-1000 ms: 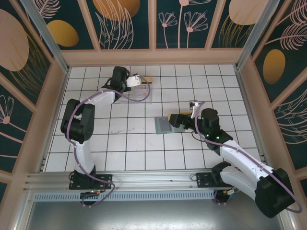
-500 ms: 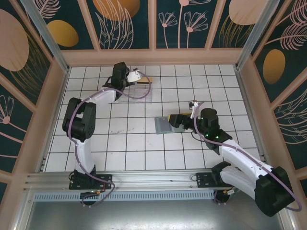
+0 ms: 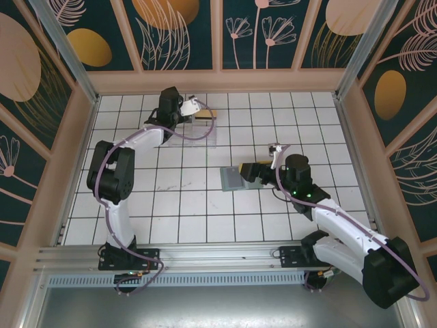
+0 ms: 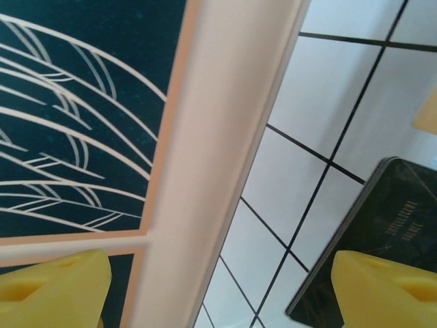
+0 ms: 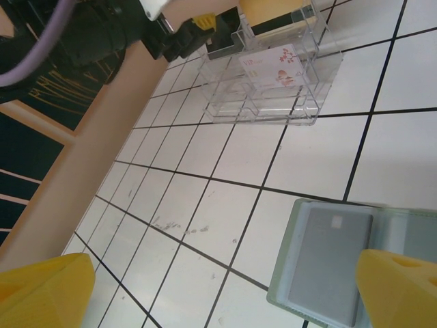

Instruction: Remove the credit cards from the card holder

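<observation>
A robotics lab cell is suggested by a white tiled table (image 3: 184,205) walled in by leaf-printed panels (image 3: 184,41) and an aluminium mounting rail (image 3: 218,254) along the frame's bottom.

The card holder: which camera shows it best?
The right wrist view: the card holder lies open, close up, one panel's pocket clear. The top external view shows it small, partly under the right gripper.

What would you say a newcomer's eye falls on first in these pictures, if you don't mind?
Most likely the grey-green card holder lying open on the white tiles near the middle, with the right pincer spread wide at its right side. Then the clear plastic box at the far left, where the left pincer hovers open.
</observation>
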Tool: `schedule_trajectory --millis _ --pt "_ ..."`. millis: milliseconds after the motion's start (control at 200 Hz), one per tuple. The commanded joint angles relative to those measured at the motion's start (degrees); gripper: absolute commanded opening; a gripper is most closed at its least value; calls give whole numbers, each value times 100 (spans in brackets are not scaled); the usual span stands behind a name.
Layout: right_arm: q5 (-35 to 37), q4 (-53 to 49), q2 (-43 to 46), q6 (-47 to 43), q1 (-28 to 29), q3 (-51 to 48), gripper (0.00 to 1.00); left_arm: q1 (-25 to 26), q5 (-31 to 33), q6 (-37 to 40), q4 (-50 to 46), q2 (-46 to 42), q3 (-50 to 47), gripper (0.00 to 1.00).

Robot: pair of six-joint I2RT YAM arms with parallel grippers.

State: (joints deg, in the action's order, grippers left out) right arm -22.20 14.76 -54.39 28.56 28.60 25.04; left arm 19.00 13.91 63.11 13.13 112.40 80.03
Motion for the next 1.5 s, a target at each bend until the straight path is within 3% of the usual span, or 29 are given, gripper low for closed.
schedule_trajectory --millis 0,155,190,350,535,746,871,946,1056,1156,1281,1491 --pt "-33 181 -1 -66 -1 151 99 -57 -38 -533 27 -582 -78 85" --pt "13 80 -3 -78 3 203 99 -57 170 -1488 220 -1153 -384 92" --pt "20 75 -5 -87 5 204 99 -63 253 -1807 281 -1302 -443 97" --pt "151 -21 -41 -121 22 247 99 -55 772 -3565 570 -2015 -749 99" --pt "576 -270 -79 -127 92 325 99 -57 1609 -5447 -257 -2556 -568 99" --pt "1107 -728 -310 -96 128 476 98 -59 349 -7287 -1575 -3296 -628 99" --pt "1239 -810 -456 1 128 399 83 -60 -587 -8445 -1213 -4082 -1626 92" --pt "1338 -820 -576 1 120 329 69 -59 -1009 -9069 -859 -4496 -2334 79" --pt "1546 -999 -917 42 23 368 38 -19 -1358 -9961 -852 -4772 -3026 63" --pt "1504 -1055 -1315 104 -220 410 33 192 -1643 -10386 -913 -4789 -3407 57" --pt "1420 -961 -1826 137 -522 438 25 772 -1450 -10842 -822 -4713 -3802 54" --pt "1494 -872 -2593 71 -679 674 28 1269 -1590 -11373 -126 -4568 -4475 54"
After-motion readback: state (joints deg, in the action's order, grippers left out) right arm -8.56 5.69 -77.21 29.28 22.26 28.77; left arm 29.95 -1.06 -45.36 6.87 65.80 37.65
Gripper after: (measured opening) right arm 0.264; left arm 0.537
